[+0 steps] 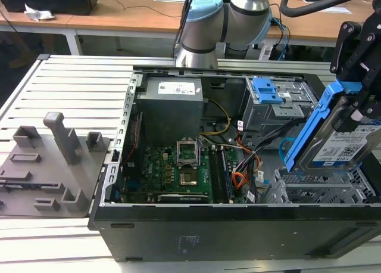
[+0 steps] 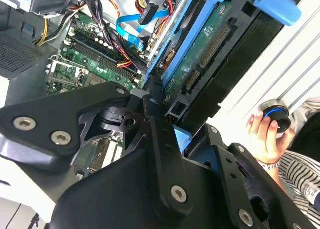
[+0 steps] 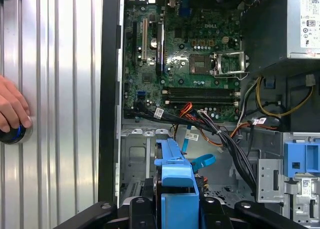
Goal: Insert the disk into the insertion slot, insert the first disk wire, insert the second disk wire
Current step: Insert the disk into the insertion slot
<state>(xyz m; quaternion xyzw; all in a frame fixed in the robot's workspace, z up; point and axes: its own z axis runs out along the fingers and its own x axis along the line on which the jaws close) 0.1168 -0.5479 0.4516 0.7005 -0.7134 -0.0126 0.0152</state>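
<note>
my fingers point(image 1: 359, 114) grip the disk point(image 1: 340, 146) | lower right, tilted over the insertion slot point(image 1: 324, 191) | not in yet | all three jobs left

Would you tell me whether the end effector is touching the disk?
Touching. The exterior view shows the end effector gripping the disk by its upper end.

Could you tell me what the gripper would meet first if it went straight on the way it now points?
Probably the insertion slot: the gripper holds the disk tilted above that perforated cage, so the disk's lower edge would touch it first, though depth is unclear.
</note>
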